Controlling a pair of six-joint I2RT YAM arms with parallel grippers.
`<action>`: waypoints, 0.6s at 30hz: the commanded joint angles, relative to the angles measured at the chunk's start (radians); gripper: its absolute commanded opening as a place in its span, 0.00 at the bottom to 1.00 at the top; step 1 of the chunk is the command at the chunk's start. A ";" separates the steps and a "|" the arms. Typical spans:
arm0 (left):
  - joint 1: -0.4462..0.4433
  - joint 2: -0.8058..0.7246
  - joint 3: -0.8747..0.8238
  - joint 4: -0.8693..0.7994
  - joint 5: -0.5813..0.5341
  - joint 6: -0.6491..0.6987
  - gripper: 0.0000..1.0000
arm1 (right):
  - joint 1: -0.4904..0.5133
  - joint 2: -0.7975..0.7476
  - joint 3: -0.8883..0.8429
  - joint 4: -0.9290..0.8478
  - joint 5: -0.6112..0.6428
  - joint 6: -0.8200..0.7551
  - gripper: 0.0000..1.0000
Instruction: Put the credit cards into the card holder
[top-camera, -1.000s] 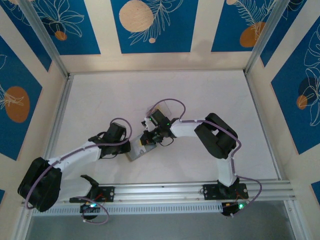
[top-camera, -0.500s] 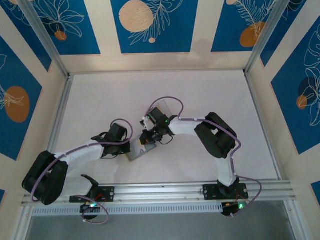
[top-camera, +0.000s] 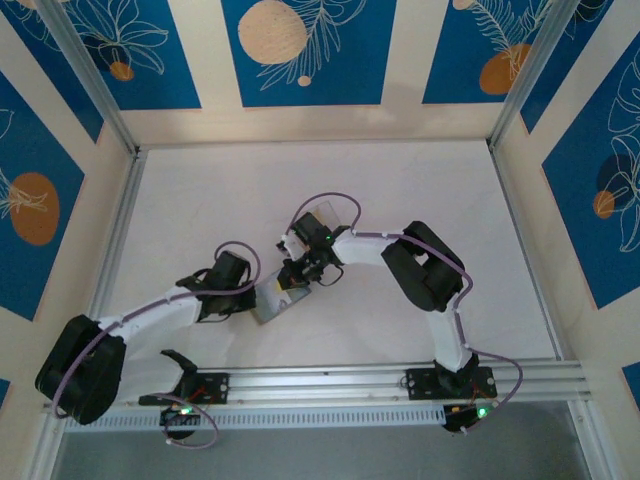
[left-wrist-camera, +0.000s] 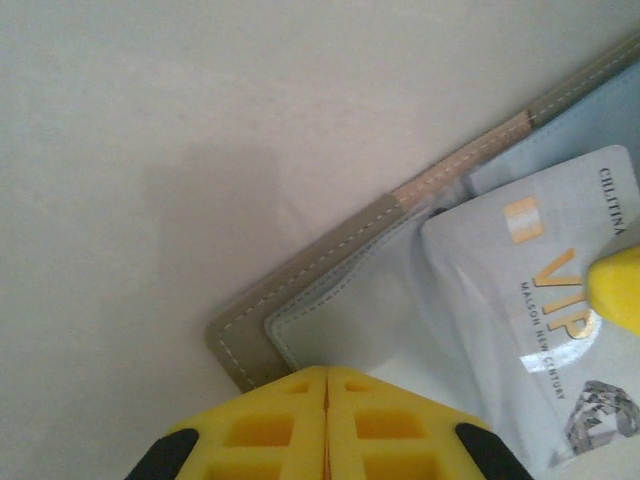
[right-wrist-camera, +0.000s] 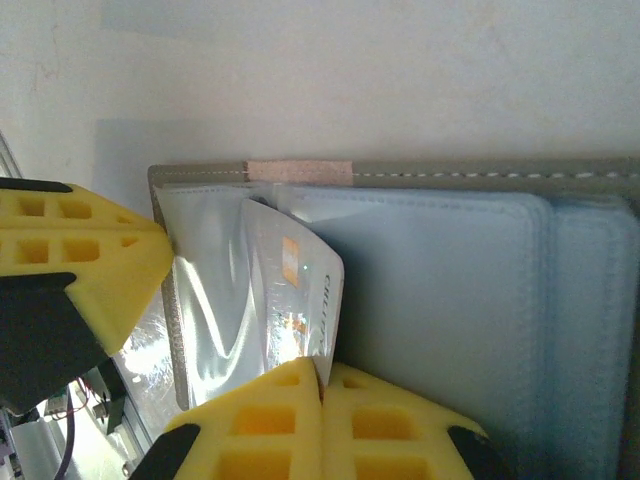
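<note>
Two end effectors are sitting close together over the open card holder (right-wrist-camera: 450, 290), which is lying flat on the desk (left-wrist-camera: 200, 120) with its pale-blue lining facing up. The right end effector (right-wrist-camera: 322, 375) is pinching the near edge of a silvery credit card (right-wrist-camera: 300, 290) between pressed-together fingers. The card is reaching forward from those fingertips, its far corner seemingly slipped under the clear pocket at the holder's end. The left end effector (left-wrist-camera: 326, 385) is holding its fingers pressed together right at the holder's stitched corner, the lining running under its fingertips; whether it is gripping any lining I cannot tell. The card, lettered VIP, is lying just ahead and right of the left end effector.
</note>
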 joint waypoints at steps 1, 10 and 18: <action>0.010 0.029 0.002 -0.051 -0.030 -0.015 0.06 | 0.017 0.047 -0.010 -0.129 0.021 -0.040 0.00; 0.010 0.015 -0.027 -0.050 -0.035 -0.039 0.05 | 0.002 0.059 0.026 -0.172 0.009 -0.066 0.00; 0.010 0.063 -0.021 -0.043 -0.032 -0.031 0.05 | -0.002 0.073 0.052 -0.196 0.010 -0.083 0.00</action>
